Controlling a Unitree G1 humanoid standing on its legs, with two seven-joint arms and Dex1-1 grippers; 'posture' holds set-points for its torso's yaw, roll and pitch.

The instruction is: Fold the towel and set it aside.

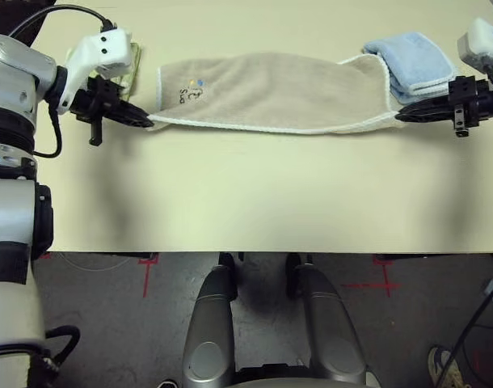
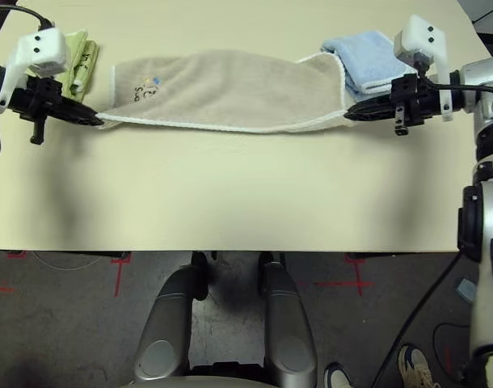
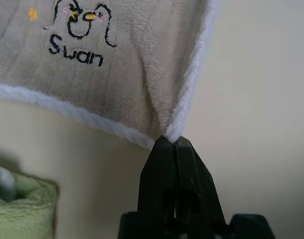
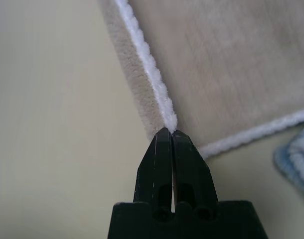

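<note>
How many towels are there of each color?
Beige towel: 1
Blue towel: 1
Green towel: 1
Total: 3

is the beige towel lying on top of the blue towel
Yes, the beige towel's right end overlaps the near edge of the folded blue towel.

The cream table [image 1: 246, 210] carries the beige towel [image 1: 271, 93], a blue towel [image 1: 412, 61] and a green towel [image 2: 78, 61].
</note>
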